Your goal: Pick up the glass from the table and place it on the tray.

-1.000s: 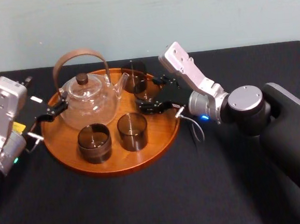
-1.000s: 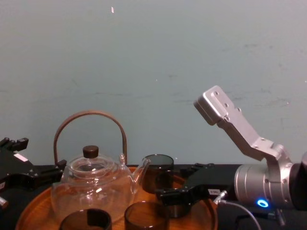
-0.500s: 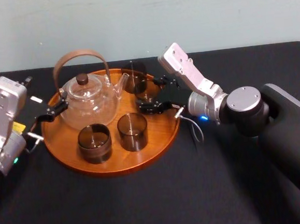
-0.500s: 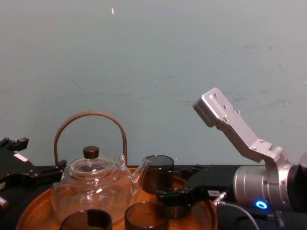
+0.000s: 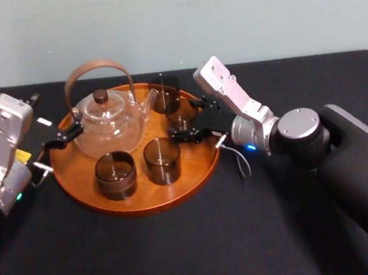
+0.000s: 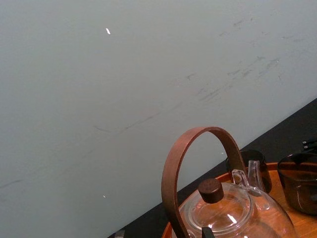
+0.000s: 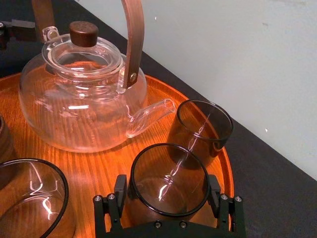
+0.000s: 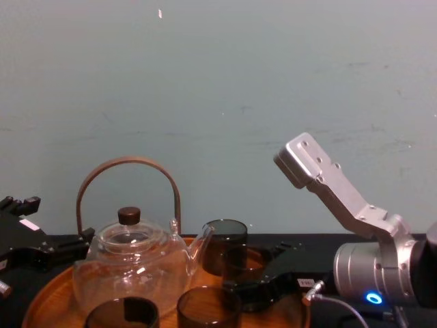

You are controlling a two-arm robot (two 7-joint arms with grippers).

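Open around the glass (image 7: 168, 173), right gripper (image 7: 167, 193) hides its base.

You have a matte black table (image 5: 180, 252) running wide under both arms. One thing sits directly on it: a round orange-brown tray (image 5: 196, 165) with a low rim. The left gripper (image 5: 61, 138) is at one rim, and the right gripper (image 5: 183, 118) reaches in over the opposite rim. On the tray:
- The teapot (image 5: 109, 121) is just beside the left gripper.
- The left front glass (image 5: 115, 175) and right front glass (image 5: 162, 160) stand between the grippers.
- The back glass (image 5: 165, 94) is just beyond the right gripper.
- The last glass (image 7: 168, 181) is between the open fingers of the right gripper. You can't tell if its base touches the wood.
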